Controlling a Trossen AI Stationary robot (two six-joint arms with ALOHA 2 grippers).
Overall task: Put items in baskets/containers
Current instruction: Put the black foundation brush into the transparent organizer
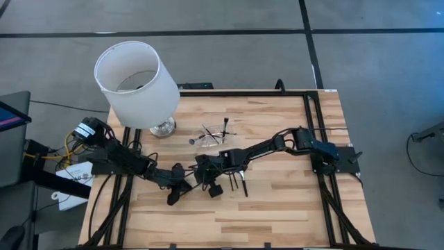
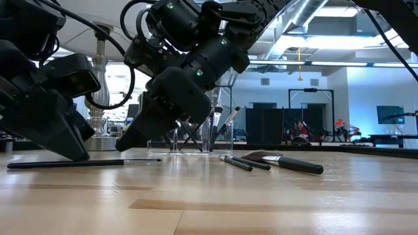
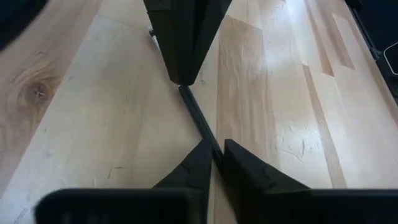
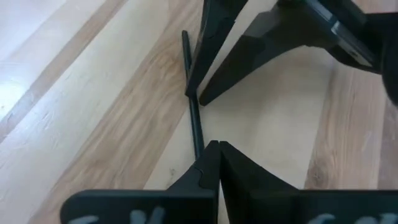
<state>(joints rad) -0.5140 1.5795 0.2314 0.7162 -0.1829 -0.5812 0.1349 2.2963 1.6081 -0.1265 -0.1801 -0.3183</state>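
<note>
A slim black makeup brush lies flat on the wooden table. My left gripper is shut on its handle, near the table's front middle. My right gripper is shut, and its tips stand at the same handle a little farther along. The clear holder stands behind them with several brushes upright in it. It also shows in the low view. Three more brushes lie loose on the table to the right. My left gripper pinches the brush's thin handle between its two fingertips, roughly mid-length. The fingers slant down from the table's left. The brush lies flat on the table. My right gripper's shut tips meet the handle from above; whether they touch it, I cannot tell.
A big white lampshade on a silver base stands at the far left. The loose brushes lie just right of the grippers. Bare wood spreads along the near edge and at the right. Black rails frame the table.
</note>
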